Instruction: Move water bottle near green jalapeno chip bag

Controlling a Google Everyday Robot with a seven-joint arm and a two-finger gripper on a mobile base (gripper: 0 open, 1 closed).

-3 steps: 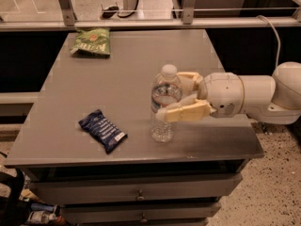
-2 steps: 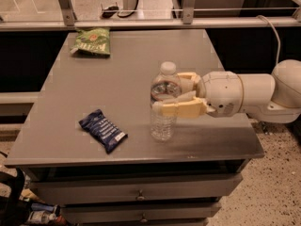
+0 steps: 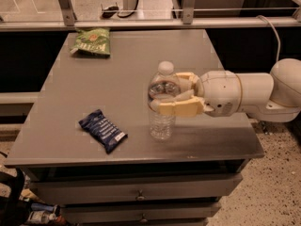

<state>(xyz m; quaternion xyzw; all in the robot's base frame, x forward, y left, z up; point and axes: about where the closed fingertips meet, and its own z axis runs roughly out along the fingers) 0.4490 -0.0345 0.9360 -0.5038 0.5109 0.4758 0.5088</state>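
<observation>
Water bottle (image 3: 162,124), clear with white cap, upright at frame centre, end effector (image 3: 164,92) clamped around its middle; green jalapeno chip bag (image 3: 91,41) upper left, lettering unreadable

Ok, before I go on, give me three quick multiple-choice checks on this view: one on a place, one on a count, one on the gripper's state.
1. Where on the table is the green jalapeno chip bag?
A. far left corner
B. near right corner
C. under the arm

2. How many snack packets lie on the table?
A. one
B. two
C. four

3. How do the jaws of the gripper stand?
A. wide open, high above the table
B. closed on the water bottle
C. closed on the chip bag

Answers:
1 A: the bag lies at the far left corner, well apart from the bottle.
2 B: the green bag, plus a dark blue packet near the front left.
3 B: the gripper reaches in from the right, with one jaw on each side of the bottle's middle.
</observation>
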